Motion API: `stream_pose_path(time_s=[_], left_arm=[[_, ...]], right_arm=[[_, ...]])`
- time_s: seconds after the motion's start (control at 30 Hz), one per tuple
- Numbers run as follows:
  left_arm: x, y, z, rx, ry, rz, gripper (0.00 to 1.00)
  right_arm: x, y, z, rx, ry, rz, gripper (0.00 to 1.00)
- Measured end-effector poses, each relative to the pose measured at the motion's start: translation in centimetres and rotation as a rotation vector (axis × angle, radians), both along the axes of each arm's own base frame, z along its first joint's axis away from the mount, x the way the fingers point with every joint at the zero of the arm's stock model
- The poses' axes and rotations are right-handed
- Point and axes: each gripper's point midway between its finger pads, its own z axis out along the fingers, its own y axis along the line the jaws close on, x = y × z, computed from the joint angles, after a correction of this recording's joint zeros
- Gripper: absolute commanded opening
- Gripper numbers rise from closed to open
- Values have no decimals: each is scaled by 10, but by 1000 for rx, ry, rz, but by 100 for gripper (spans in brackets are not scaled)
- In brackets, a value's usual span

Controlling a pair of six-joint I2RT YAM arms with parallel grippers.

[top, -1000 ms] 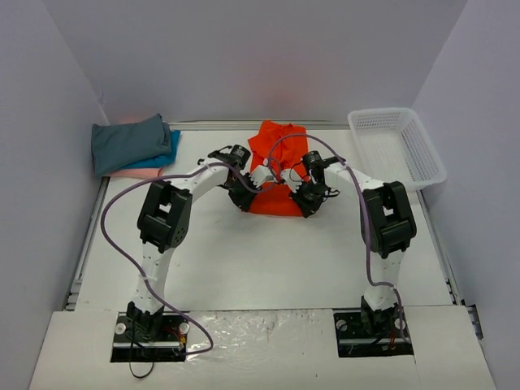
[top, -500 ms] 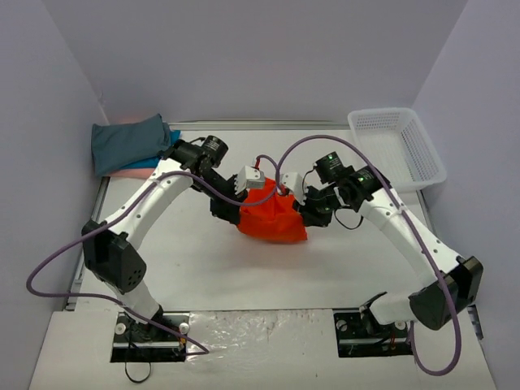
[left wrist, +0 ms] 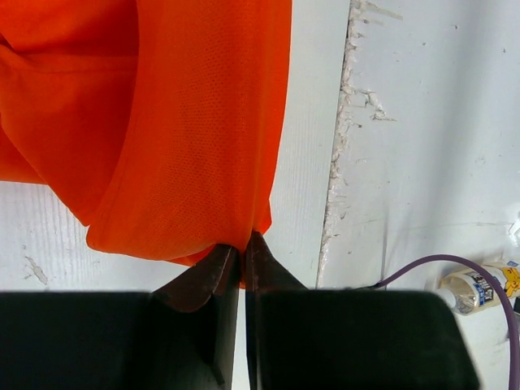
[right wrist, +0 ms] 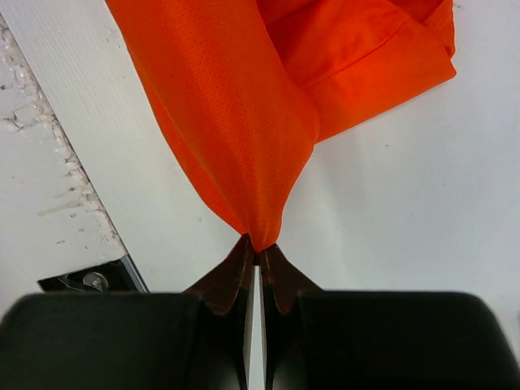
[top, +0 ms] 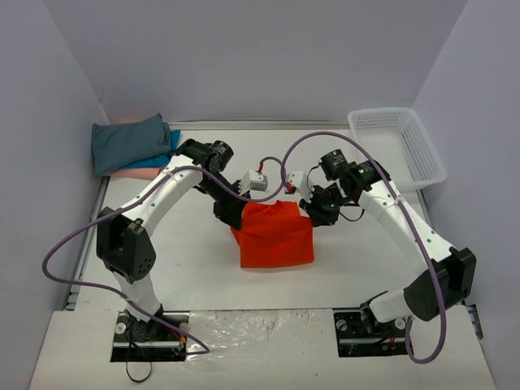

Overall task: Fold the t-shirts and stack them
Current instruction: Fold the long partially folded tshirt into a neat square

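**Both arms pulled the orange shirt (top: 275, 236) nearer**

It looks smoother and squarer now, bright orange, in the middle of the white table (top: 203, 276). The left end effector (left wrist: 242, 244) and right end effector (right wrist: 257, 250) each pinch a top corner tight. Three folded ones are stacked back left: teal shirt (top: 128, 142), blue shirt (top: 168, 151), pink shirt (top: 138, 172). One white basket (top: 398, 146) sits back right. The walls are pale.

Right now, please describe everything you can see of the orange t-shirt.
The orange t-shirt is bright, fine-mesh cloth, doubled into a rough rectangle. The left claw and right claw, both shut, pinch its two upper corners, so it hangs stretched between them above the white table.
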Motion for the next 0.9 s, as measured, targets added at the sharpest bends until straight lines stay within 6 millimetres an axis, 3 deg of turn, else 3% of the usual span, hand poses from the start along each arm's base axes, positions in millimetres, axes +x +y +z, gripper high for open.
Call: stream_pose_path(time_s=[0.33,0.53,0.57,0.6,0.67,0.7,0.77,0.87,0.9], left_arm=[[20,3,-26,41,83,49,2],[54,14,-46,53,124,116,6],[65,15,-52,56,129,131,14],[76,16,-57,57,131,143,24],[99,17,-68,56,125,158,24],[109,17,-74,54,119,161,24],[134,13,-85,37,88,156,24],[155,7,-89,0,36,139,28],[157,6,-87,-9,23,133,29]], right_arm=[[39,2,-31,-14,79,36,0],[84,16,-52,-9,96,42,0],[95,18,-56,-11,101,36,37],[105,20,-62,-11,106,25,55],[128,22,-74,-17,102,10,62],[138,22,-80,-20,100,-1,73],[152,18,-90,-27,98,-32,86],[162,12,-92,-30,85,-75,100],[164,12,-89,-24,73,-84,100]])
